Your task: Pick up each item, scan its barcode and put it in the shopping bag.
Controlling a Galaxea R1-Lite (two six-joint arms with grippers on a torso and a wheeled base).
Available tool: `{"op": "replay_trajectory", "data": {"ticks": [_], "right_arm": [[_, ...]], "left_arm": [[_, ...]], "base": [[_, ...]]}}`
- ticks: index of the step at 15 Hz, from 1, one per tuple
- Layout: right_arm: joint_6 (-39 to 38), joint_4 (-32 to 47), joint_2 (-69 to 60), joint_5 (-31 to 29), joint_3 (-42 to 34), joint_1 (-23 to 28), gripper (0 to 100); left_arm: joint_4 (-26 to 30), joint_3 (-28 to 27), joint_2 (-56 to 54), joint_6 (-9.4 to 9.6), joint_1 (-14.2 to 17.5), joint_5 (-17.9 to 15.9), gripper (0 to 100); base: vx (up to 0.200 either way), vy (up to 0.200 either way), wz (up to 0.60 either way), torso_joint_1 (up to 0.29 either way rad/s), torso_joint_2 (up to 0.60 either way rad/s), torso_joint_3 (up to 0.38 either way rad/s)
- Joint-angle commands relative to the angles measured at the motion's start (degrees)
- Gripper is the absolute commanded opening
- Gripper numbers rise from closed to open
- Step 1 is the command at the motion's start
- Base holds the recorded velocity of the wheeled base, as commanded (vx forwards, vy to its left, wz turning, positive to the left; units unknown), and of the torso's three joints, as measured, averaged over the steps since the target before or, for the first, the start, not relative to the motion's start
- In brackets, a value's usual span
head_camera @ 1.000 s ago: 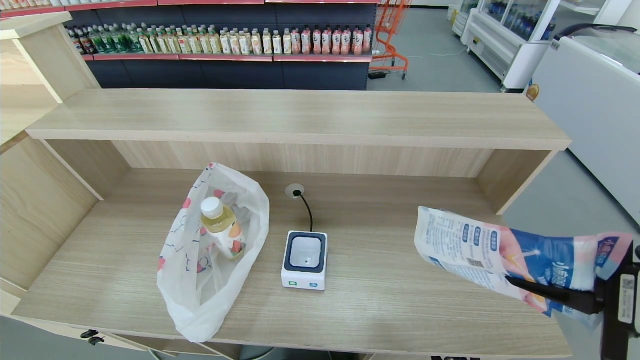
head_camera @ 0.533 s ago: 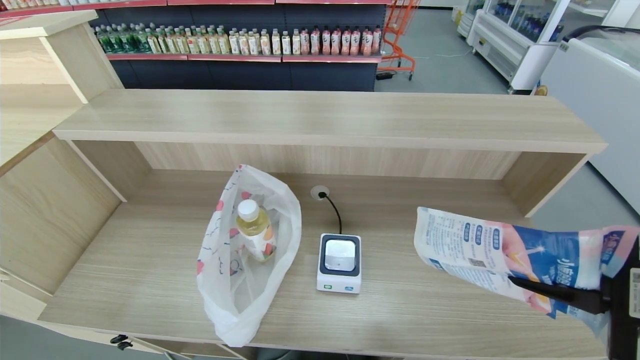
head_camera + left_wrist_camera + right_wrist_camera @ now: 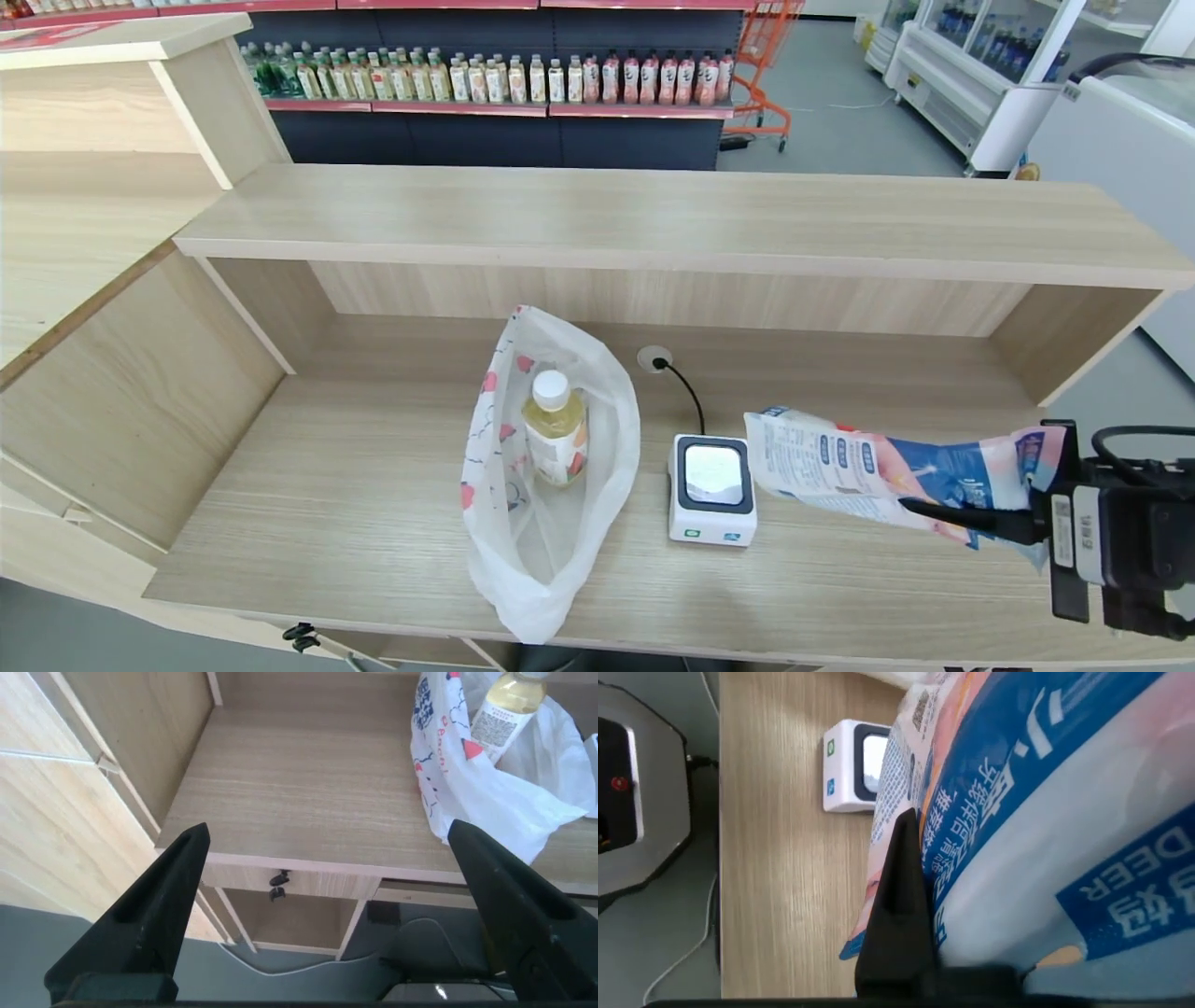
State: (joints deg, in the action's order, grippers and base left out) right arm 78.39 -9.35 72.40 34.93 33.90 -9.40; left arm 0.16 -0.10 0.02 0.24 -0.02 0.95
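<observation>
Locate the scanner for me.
Head view: the scanner sits on the counter just right of the shopping bag, with the packet close on its right.

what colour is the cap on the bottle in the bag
White. The cap shows best in the head view, on the bottle standing in the shopping bag.

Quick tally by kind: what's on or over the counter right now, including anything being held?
shopping bag: 1
bottle: 1, inside the bag
scanner: 1
packet: 1, held beside the scanner
Total: 4
</observation>
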Motion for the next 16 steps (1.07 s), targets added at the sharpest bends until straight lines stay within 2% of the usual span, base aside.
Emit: {"op": "replay_trajectory", "data": {"ticks": [1, 2, 6, 10, 13, 16], "right_arm": [[1.77, -0.14, 3.71, 1.72, -0.24, 3.60, 0], [4.76, -0.23, 4.42, 4.01, -1.73, 5.97, 0], [10.56, -0.58, 5.38, 4.71, -3.32, 6.23, 0], [20.05, -1.90, 5.73, 4.19, -6.83, 3.77, 0], [21.37, -8.58, 10.22, 3.75, -7.53, 3.25, 0], [21.37, -11.04, 14.70, 2.60, -7.36, 2.28, 0]], "left_arm": [[0.02, 0.01, -0.02, 0.02, 0.02, 0.02, 100], [0.02, 0.01, -0.02, 0.02, 0.02, 0.02, 100], [0.02, 0.01, -0.02, 0.02, 0.02, 0.02, 100], [0.02, 0.01, -0.02, 0.02, 0.02, 0.02, 100], [0.02, 0.01, -0.02, 0.02, 0.02, 0.02, 100], [0.02, 0.01, -0.02, 0.02, 0.02, 0.02, 100]], "base": [[0.000, 0.000, 0.00, 0.000, 0.00, 0.000], [0.000, 0.000, 0.00, 0.000, 0.00, 0.000], [0.000, 0.000, 0.00, 0.000, 0.00, 0.000], [0.000, 0.000, 0.00, 0.000, 0.00, 0.000], [0.000, 0.000, 0.00, 0.000, 0.00, 0.000], [0.000, 0.000, 0.00, 0.000, 0.00, 0.000]]}}
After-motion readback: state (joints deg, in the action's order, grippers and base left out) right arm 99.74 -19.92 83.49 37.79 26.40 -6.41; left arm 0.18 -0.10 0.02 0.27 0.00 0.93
